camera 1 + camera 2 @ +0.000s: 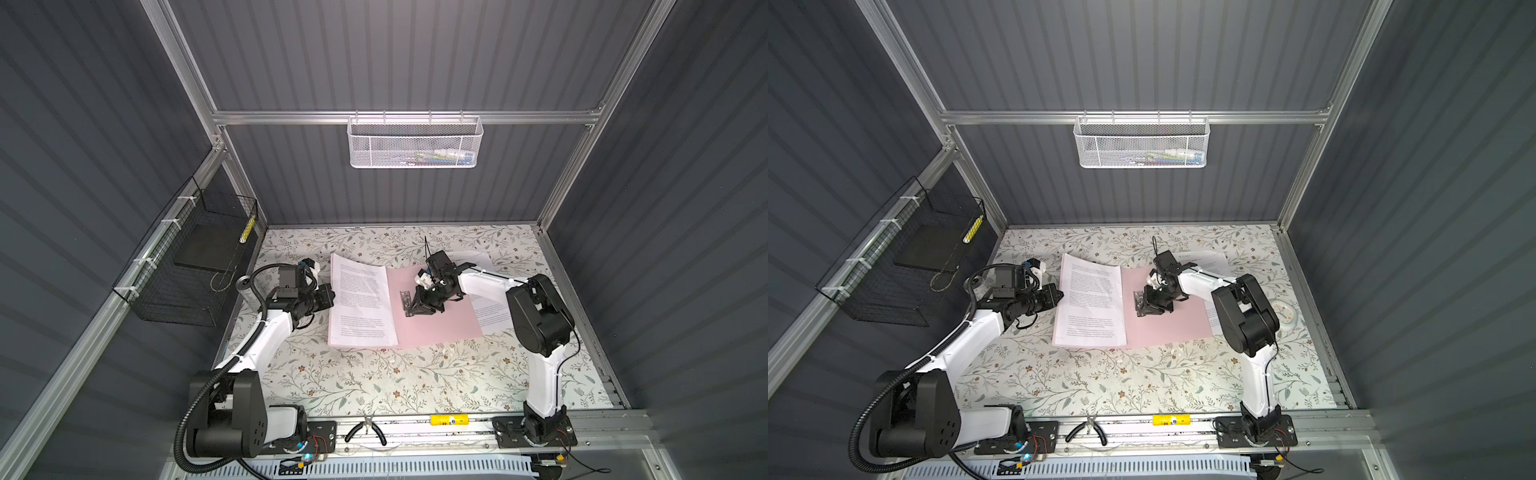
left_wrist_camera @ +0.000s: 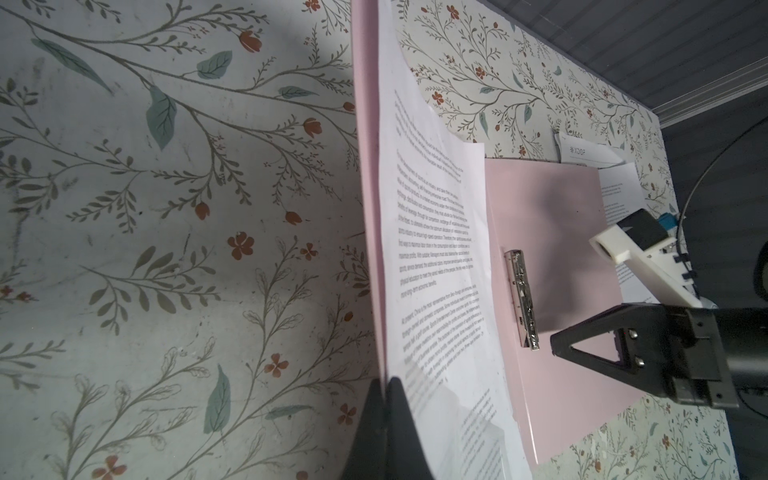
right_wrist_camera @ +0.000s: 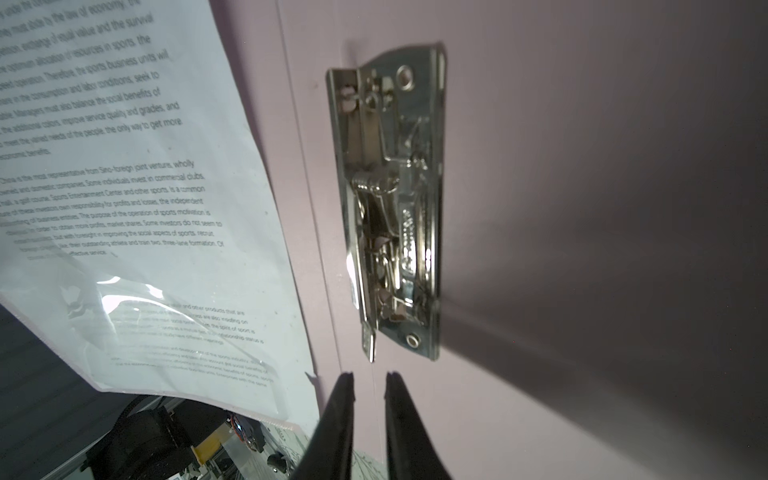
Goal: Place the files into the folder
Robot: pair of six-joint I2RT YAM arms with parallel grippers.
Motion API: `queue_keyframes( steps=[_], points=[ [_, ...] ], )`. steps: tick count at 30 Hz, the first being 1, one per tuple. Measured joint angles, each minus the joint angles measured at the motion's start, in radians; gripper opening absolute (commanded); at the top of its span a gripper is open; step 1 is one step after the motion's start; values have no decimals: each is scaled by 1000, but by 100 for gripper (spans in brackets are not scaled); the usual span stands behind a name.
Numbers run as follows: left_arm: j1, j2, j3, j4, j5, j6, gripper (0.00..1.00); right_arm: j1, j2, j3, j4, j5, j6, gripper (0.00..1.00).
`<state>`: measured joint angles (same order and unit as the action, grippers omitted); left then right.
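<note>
- Left of centre in a top view, the left gripper is clenching the outer edge of the folder's left leaf, and the sheet on it looks pinched in the same grip. That edge seems to be tilting up a little off the floral table.
- The sheet, thin white paper carrying blocks of small black print, is lying on that leaf with its upper corner curling. It is probably light, limp and quick to slide, so it is best pinched at an edge together with the leaf.
- At centre, the pale pink folder is lying open. It looks smooth, thin and likely bendy, so its rim is the place to grip.
- On its right leaf near the spine, a shiny metal clip is sitting riveted, rigid and likely sprung.
- The right gripper is hovering just beside the clip's end, its jaws narrowly parted and empty.
- At right in a top view, more files are peeking from under the folder, not yet inside.
</note>
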<state>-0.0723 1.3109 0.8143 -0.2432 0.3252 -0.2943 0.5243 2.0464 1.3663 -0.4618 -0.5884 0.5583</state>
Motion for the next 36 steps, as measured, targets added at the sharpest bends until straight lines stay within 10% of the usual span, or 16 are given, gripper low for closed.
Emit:
queue_keyframes(
  steps=[36],
  points=[
    [0,0,-3,-4,-1,0,0,-14,76,19,28,-80,2,0]
  ],
)
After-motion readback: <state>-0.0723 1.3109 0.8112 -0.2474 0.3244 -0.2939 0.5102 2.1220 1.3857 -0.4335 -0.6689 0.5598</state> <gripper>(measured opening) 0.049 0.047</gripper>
